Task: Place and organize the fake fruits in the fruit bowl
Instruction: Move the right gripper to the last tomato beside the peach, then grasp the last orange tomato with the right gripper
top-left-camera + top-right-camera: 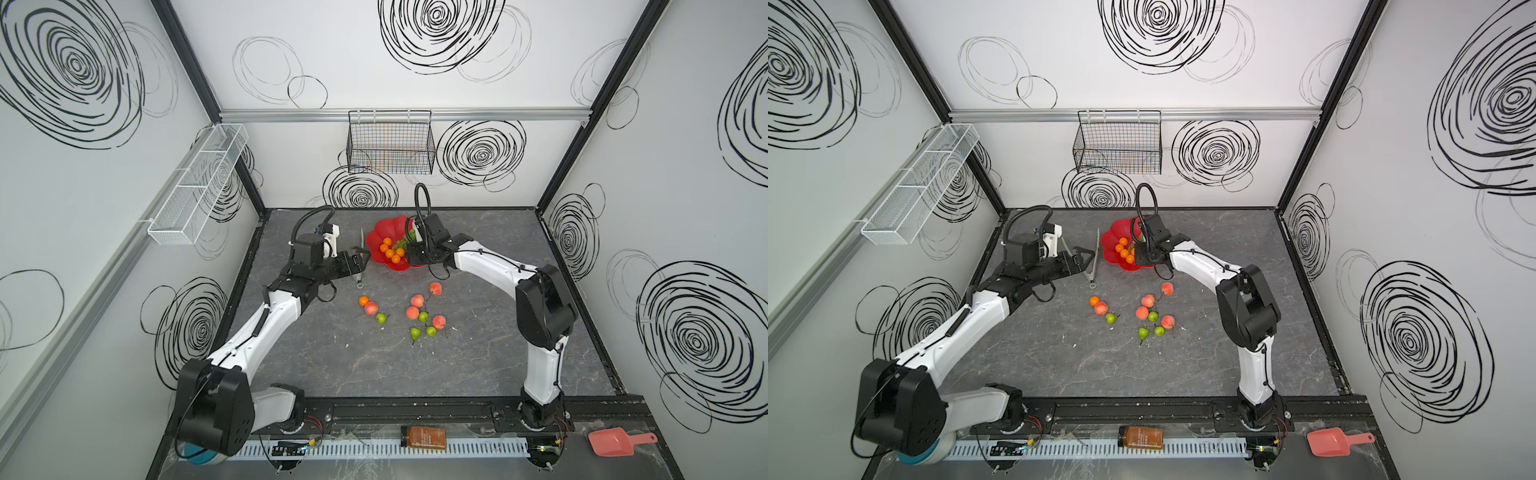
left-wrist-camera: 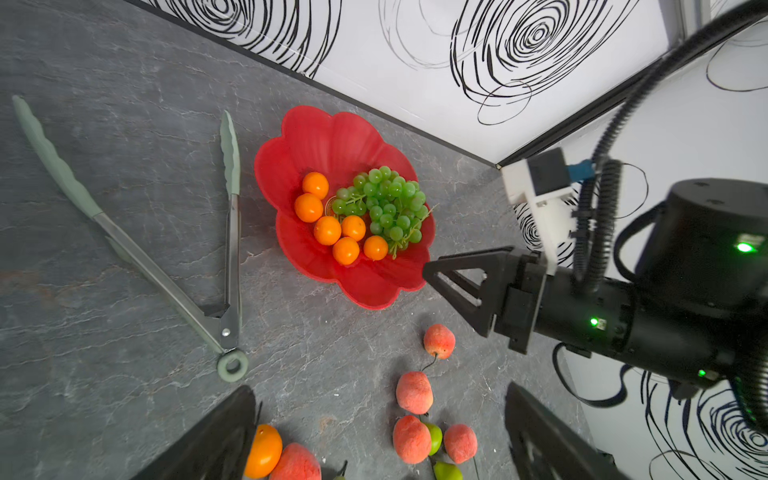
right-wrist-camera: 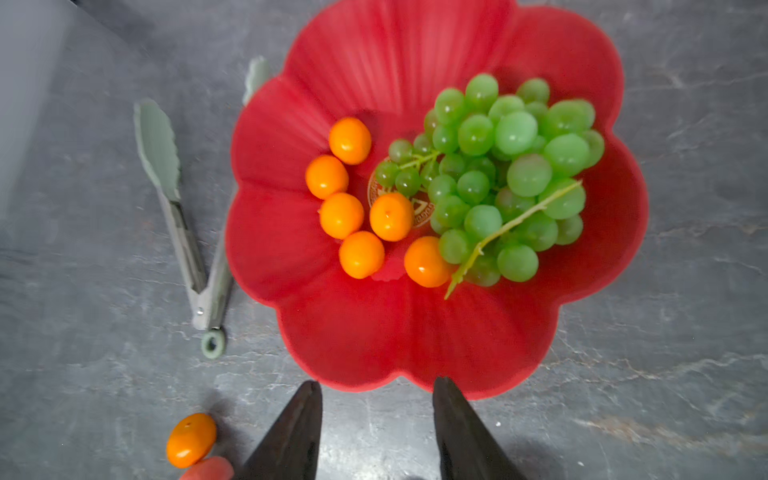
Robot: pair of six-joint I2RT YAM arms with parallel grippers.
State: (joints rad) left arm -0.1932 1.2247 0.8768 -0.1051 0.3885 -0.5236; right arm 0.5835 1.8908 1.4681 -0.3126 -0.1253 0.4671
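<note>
fruit bowl (image 2: 324, 137), red with a petal rim, sits toward the back of the grey bench (image 1: 374, 365), near the middle. the right end effector (image 3: 376, 382) hangs at the bowl's near rim, fingers apart with nothing between them; whether it touches the rim cannot be told. the left end effector (image 2: 379, 386) hangs near the tongs, left of the bowl, its fingers wide apart and empty. the tongs (image 2: 232, 249) lie spread open on the bench just beside the bowl's left edge. inside the bowl, the grapes (image 2: 388, 208) fill the right side and six tangerines (image 2: 327, 230) cluster on the left, some touching the bunch. in front of the bowl, loose on the bench, lie five peaches (image 1: 412, 312), a lone tangerine (image 1: 363, 300) and four pears (image 1: 415, 333). the lone tangerine touches one peach, with one pear just beside them, forming a left group. the other four peaches and three pears lie close together to the right of that group.
</note>
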